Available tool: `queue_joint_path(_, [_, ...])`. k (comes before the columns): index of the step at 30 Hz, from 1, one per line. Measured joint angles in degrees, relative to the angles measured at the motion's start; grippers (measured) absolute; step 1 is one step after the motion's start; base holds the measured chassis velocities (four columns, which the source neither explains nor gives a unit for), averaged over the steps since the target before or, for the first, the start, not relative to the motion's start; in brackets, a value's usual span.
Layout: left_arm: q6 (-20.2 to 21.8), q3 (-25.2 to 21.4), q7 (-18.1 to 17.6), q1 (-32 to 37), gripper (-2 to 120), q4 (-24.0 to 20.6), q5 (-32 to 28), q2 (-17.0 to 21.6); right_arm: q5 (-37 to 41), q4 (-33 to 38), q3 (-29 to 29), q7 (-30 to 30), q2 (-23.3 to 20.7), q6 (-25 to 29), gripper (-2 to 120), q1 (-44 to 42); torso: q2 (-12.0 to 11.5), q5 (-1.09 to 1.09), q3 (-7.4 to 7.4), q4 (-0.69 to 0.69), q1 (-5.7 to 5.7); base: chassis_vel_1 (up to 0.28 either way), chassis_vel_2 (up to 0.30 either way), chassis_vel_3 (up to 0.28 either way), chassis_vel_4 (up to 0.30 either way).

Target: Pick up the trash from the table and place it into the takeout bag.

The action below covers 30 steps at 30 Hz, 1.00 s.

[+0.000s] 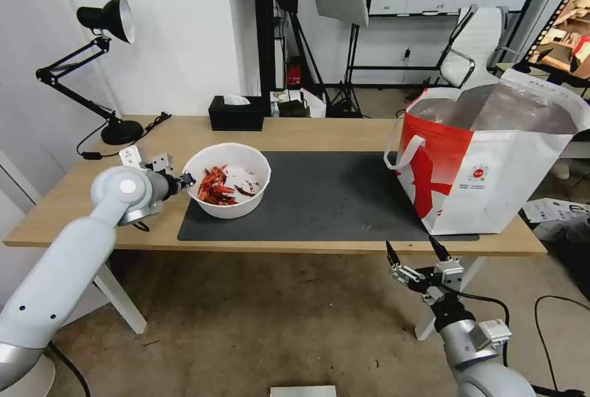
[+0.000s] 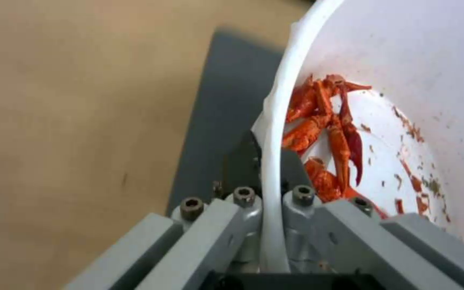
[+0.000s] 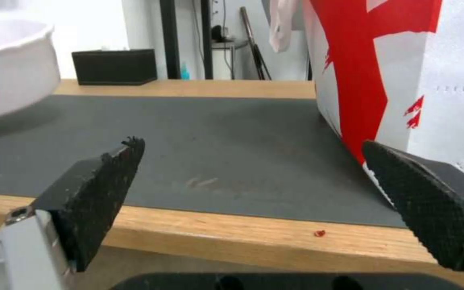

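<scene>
In the head view, the white bowl (image 1: 227, 179) holding red scraps (image 1: 215, 187) is held tilted just over the left end of the dark grey mat (image 1: 326, 197) on the light-wood tabletop (image 1: 74, 200). The left gripper (image 1: 186, 180) reaches in from the left and meets the bowl's near-left rim. The takeout bag (image 1: 485, 163) stands upright at the right end of the mat, its mouth open and its silver lining showing, a white strap handle (image 1: 402, 150) hanging on its left side. The right gripper (image 1: 415, 252) hangs below and in front of the tabletop's front edge, close to the bag's lower corner, jaws spread apart and holding nothing. A black tissue box (image 1: 236, 113) sits at the tabletop's back edge, and a black desk lamp (image 1: 104, 59) stands at the far left.

In the left wrist view, the left gripper (image 2: 272, 161) has its jaws clenched on the bowl (image 2: 404, 60) rim, one jaw outside the wall and one inside. The red scraps (image 2: 328, 133) lie in the bowl just beyond the jaws, over the mat (image 2: 226, 100).

In the right wrist view, the right gripper (image 3: 259, 177) shows two black textured pads (image 3: 100, 189) wide apart, level with the tabletop (image 3: 232, 229) edge. The bag (image 3: 404, 72) rises just beside the right-hand pad, and the bowl (image 3: 12, 68) is well apart at the mat's (image 3: 216, 141) far end. A tiny red crumb (image 3: 320, 233) lies on the wood near the edge.
</scene>
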Motion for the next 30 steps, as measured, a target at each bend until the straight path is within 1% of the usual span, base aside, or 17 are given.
queue_joint_path(3, [-0.5,0.3,0.6,-0.2,0,-0.4,1.1,0.1,0.0,0.0,0.0,0.0,0.0,0.0,100,0.0,0.0,0.00,0.00,0.01,0.00,0.000,0.000,0.000,0.000])
queue_joint_path(5, [-3.2,2.2,3.3,-1.6,0,-1.9,7.1,0.2,0.0,0.0,0.0,0.0,0.0,0.0,100,0.0,0.0,0.00,0.00,0.00,0.00,0.000,0.000,0.000,0.000])
queue_joint_path(6, [-3.2,2.2,3.3,-1.6,0,-1.9,7.1,0.2,0.0,0.0,0.0,0.0,0.0,0.0,100,0.0,0.0,0.00,0.00,0.00,0.00,0.000,0.000,0.000,0.000])
queue_joint_path(7, [-5.1,3.5,5.5,-2.6,0,-2.6,11.1,0.3,0.0,0.0,0.0,0.0,0.0,0.0,100,0.0,0.0,0.00,0.00,0.00,0.00,0.000,0.000,0.000,0.000])
queue_joint_path(8, [-5.8,4.1,6.5,-3.0,0,-2.8,12.9,0.4,0.0,0.0,0.0,0.0,0.0,0.0,100,0.0,0.0,0.01,0.00,0.00,0.00,0.000,0.000,0.000,0.000])
queue_joint_path(9, [-7.1,5.3,8.4,-3.8,0,-3.1,16.3,0.5,0.0,0.0,0.0,0.0,0.0,0.0,100,0.0,0.0,0.01,0.00,-0.01,0.00,0.000,0.000,0.000,0.000])
queue_joint_path(10, [-7.1,5.3,8.4,-3.8,0,-3.1,16.3,0.5,0.0,0.0,0.0,0.0,0.0,0.0,100,0.0,0.0,0.01,0.00,-0.01,0.00,0.000,0.000,0.000,0.000])
queue_joint_path(13, [-9.0,7.9,10.3,-5.2,0,-3.9,20.8,0.6,0.0,0.0,0.0,0.0,0.0,0.0,100,0.0,0.0,0.00,0.00,0.00,0.00,0.000,0.000,0.000,0.000])
queue_joint_path(19, [-9.9,9.4,10.5,-7.2,0,-3.4,21.2,0.0,0.0,0.0,0.0,0.0,0.0,0.0,100,0.0,0.0,-0.01,0.00,0.01,0.00,0.000,0.000,0.000,0.000])
queue_joint_path(22, [-9.9,11.5,10.4,-10.7,0,-2.4,20.5,-1.2,0.0,0.0,0.0,0.0,0.0,0.0,100,0.0,0.0,-0.01,0.00,0.01,0.00,0.000,0.000,0.000,0.000])
queue_joint_path(23, [-9.9,11.5,10.4,-10.7,0,-2.4,20.5,-1.2,0.0,0.0,0.0,0.0,0.0,0.0,100,0.0,0.0,-0.01,0.00,0.01,0.00,0.000,0.000,0.000,0.000])
queue_joint_path(25, [-9.8,13.7,10.2,-14.0,0,-1.3,19.6,-2.6,0.0,0.0,0.0,0.0,0.0,0.0,100,0.0,0.0,0.00,0.00,0.01,0.00,0.000,0.000,0.000,0.000])
queue_joint_path(26, [-9.8,13.7,10.2,-14.0,0,-1.3,19.6,-2.6,0.0,0.0,0.0,0.0,0.0,0.0,100,0.0,0.0,0.00,0.00,0.01,0.00,0.000,0.000,0.000,0.000])
queue_joint_path(28, [-9.7,17.1,9.8,-18.6,0,0.5,18.5,-4.8,0.0,0.0,0.0,0.0,0.0,0.0,100,0.0,0.0,0.01,0.00,0.00,0.00,0.000,0.000,0.000,0.000])
queue_joint_path(29, [-9.7,17.1,9.8,-18.6,0,0.5,18.5,-4.8,0.0,0.0,0.0,0.0,0.0,0.0,100,0.0,0.0,0.01,0.00,0.00,0.00,0.000,0.000,0.000,0.000])
queue_joint_path(30, [-9.7,18.7,9.7,-20.6,0,1.4,18.0,-5.9,0.0,0.0,0.0,0.0,0.0,0.0,100,0.0,0.0,0.01,0.01,0.00,0.00,0.000,0.000,0.000,0.000])
